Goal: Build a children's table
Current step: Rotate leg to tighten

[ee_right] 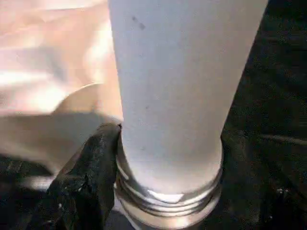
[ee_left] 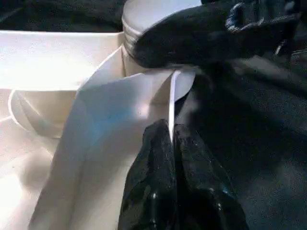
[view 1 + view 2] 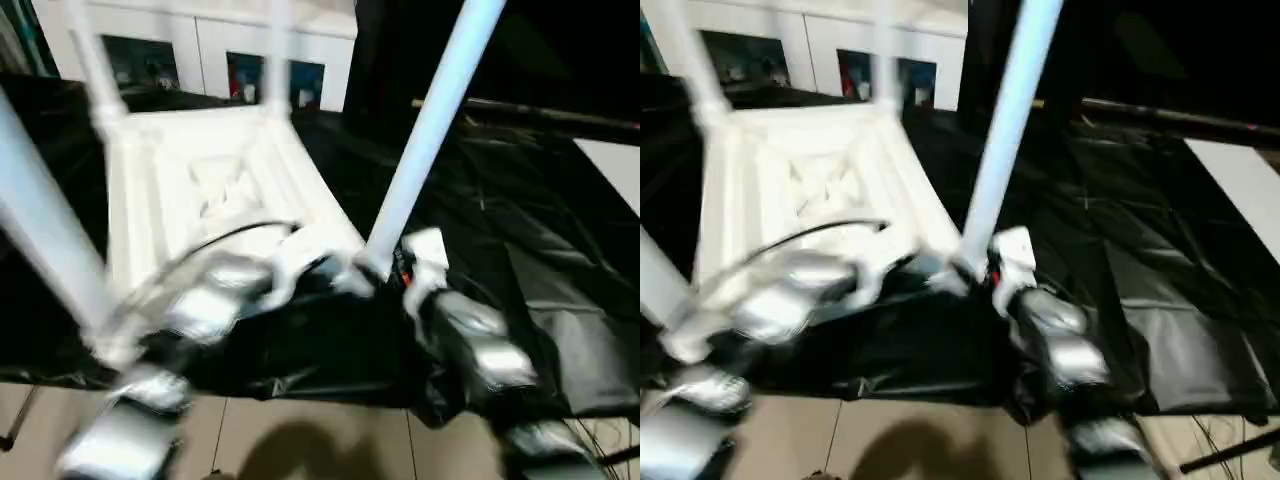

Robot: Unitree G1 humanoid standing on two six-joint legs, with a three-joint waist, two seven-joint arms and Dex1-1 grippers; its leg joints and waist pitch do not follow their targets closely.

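The children's table lies upside down, its ribbed white top (image 3: 200, 190) on the black cloth and its legs pointing up. My right gripper (image 3: 385, 268) is at the foot of the near right leg (image 3: 430, 120), where that leg enters a corner socket. One black finger (image 1: 91, 177) presses on the leg (image 1: 168, 96) just above its threaded end; the other finger is on the opposite side of it. My left gripper (image 2: 171, 130) is shut on a thin white edge of the top (image 2: 96, 120), right beside that socket. Another leg (image 3: 40, 230) rises at the near left, and two more (image 3: 95, 60) stand at the back.
The black-draped work table (image 3: 520, 220) spreads to the right, and its front edge drops to a tiled floor (image 3: 330, 440). A white cabinet with glass doors (image 3: 250, 60) stands behind. A pale panel (image 3: 615, 170) lies at the far right.
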